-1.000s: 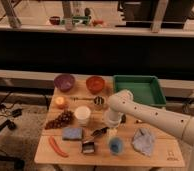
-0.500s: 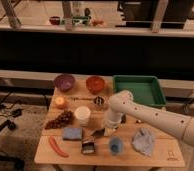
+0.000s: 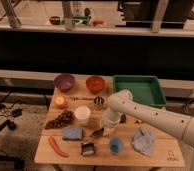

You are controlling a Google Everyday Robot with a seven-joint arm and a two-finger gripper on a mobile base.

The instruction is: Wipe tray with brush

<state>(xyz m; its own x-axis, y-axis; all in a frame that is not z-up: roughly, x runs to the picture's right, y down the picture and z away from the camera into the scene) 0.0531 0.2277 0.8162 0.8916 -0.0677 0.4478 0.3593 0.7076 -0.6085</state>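
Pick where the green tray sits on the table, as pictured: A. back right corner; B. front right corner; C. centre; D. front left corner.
A: the tray lies at the back right, past the red bowl, while the gripper is down near the white cup.

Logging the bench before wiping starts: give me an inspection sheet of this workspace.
Surface: wooden table, crowded.
Job's things: green tray at the far right corner, looks empty; brush lying mid-table, outside the tray.
Clutter: purple bowl, red bowl, white cup, grapes, blue sponge, black block, blue cup, blue cloth.
Grippers: claw shut, lowered at the brush; hold unclear.
Cables: dark cords on the floor, left.
Surroundings: shelf behind the table.
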